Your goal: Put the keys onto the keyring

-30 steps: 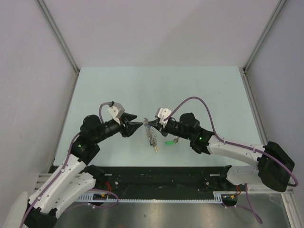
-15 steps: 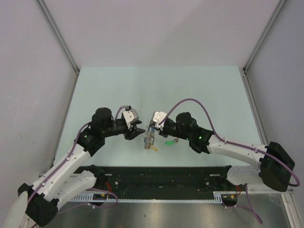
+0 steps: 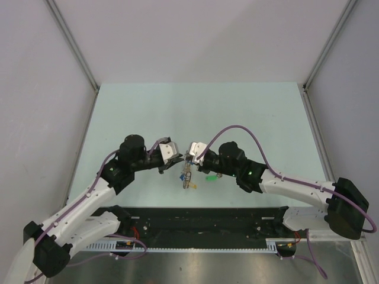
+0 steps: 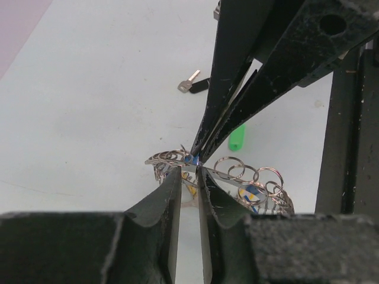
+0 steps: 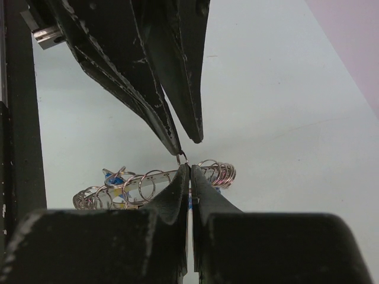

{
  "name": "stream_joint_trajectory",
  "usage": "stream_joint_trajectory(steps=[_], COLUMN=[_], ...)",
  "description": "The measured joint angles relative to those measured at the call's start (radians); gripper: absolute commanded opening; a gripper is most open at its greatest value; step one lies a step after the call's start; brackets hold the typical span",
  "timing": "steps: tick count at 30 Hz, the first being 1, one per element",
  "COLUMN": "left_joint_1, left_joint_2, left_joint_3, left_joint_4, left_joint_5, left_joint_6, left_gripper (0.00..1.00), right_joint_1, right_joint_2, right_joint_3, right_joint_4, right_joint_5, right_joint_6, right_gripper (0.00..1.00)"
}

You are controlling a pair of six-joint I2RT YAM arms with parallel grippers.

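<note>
The keyring (image 3: 188, 175) hangs off the table between both grippers, and my right gripper (image 3: 189, 160) is shut on its rim. In the right wrist view the shut jaws (image 5: 189, 168) pinch the ring's band (image 5: 148, 180). Blue and yellow key heads (image 4: 254, 190) show among its wire loops. My left gripper (image 3: 177, 165) meets the ring from the left, its fingers (image 4: 189, 171) a narrow gap apart at the band (image 4: 172, 157). One left fingertip (image 5: 176, 149) touches a small loop (image 5: 182, 158). A green key (image 3: 209, 177) and a black key (image 4: 195, 86) lie loose on the table.
The pale green table (image 3: 195, 112) stretches behind the grippers, with grey walls on three sides. A black rail (image 3: 201, 222) runs along the near edge by the arm bases.
My left gripper has swung right up to the keyring and its jaws have narrowed. The right gripper has barely moved and stays shut on the ring.
</note>
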Motion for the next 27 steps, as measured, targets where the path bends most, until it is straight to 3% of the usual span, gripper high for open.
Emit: stream_joint_trajectory(steps=[9, 19, 27], left_joint_1=[0.000, -0.002, -0.002], left_joint_2=[0.044, 0.070, 0.085], left_joint_3=[0.011, 0.016, 0.016], left_joint_4=[-0.037, -0.050, -0.051], left_joint_5=[0.026, 0.043, 0.043], left_joint_6=[0.041, 0.040, 0.040], left_gripper=[0.27, 0.24, 0.00], right_joint_1=[0.011, 0.016, 0.017], right_joint_2=[-0.003, -0.003, -0.004], right_joint_3=[0.000, 0.000, 0.000], right_joint_4=[-0.017, -0.018, -0.018], right_joint_5=[0.014, 0.015, 0.016], right_joint_6=[-0.014, -0.015, -0.017], right_gripper=[0.00, 0.00, 0.00])
